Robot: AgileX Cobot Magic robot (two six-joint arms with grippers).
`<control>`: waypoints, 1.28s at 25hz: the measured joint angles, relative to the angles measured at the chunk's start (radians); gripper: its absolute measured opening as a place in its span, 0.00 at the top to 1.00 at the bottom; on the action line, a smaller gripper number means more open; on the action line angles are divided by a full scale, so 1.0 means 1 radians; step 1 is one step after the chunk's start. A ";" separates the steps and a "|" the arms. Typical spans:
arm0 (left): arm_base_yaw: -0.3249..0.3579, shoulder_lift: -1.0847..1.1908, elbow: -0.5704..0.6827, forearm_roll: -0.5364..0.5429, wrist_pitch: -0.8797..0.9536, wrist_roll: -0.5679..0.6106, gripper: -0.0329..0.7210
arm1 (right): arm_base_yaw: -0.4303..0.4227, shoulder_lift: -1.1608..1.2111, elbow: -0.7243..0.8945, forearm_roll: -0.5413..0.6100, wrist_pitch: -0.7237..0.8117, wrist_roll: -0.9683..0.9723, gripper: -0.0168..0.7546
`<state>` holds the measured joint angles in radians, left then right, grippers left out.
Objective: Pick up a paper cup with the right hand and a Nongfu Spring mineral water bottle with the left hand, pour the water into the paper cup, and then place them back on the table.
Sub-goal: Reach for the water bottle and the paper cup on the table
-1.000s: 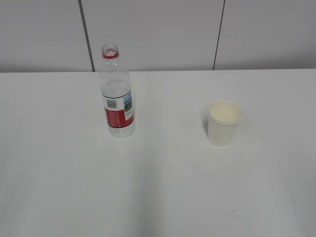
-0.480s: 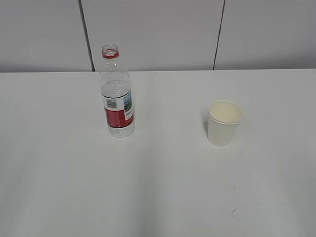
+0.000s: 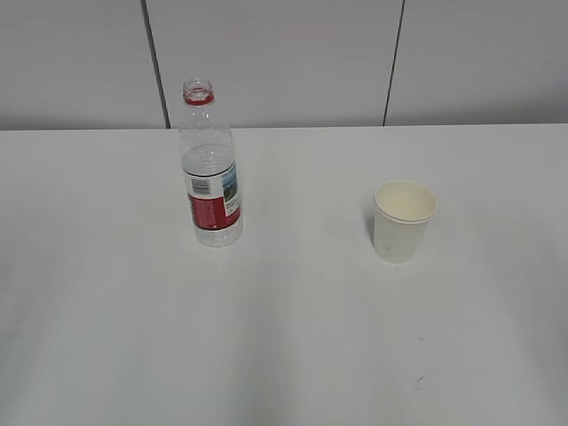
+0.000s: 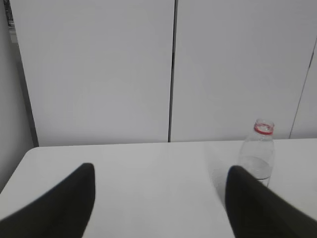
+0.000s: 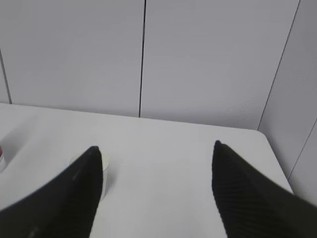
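On the white worktop (image 3: 284, 337) in the exterior view stood one uncapped Nongfu Spring mineral water bottle (image 3: 211, 169) at left and, well apart at right, one paper cup (image 3: 403, 220); the partly filled bottle looked stiff enough to take at its label, the cup light and easily crushed, best held gently mid-wall. From the left wrist, the left end effector (image 4: 158, 198) was spread wide and empty, one bottle ahead to its right. From the right wrist, the right end effector (image 5: 156, 191) gaped likewise, what was probably the cup's rim peeping beside its left finger.
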<state>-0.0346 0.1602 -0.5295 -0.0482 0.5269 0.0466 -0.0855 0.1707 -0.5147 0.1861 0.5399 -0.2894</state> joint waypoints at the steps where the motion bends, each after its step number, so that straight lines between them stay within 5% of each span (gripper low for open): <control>1: 0.000 0.029 0.000 0.000 -0.030 0.000 0.29 | 0.000 0.024 0.000 0.007 -0.034 -0.002 0.31; 16: -0.010 0.470 0.000 -0.019 -0.423 0.000 0.30 | 0.052 0.413 0.000 0.082 -0.375 -0.083 0.31; 25: -0.163 0.724 0.000 -0.020 -0.591 0.000 0.31 | 0.252 0.718 0.000 0.082 -0.608 -0.110 0.32; 32: -0.264 0.983 0.000 -0.022 -0.803 0.000 0.31 | 0.291 0.953 -0.002 0.082 -0.789 -0.110 0.32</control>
<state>-0.2984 1.1432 -0.5295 -0.0698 -0.2766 0.0466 0.2058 1.1237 -0.5171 0.2684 -0.2489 -0.3996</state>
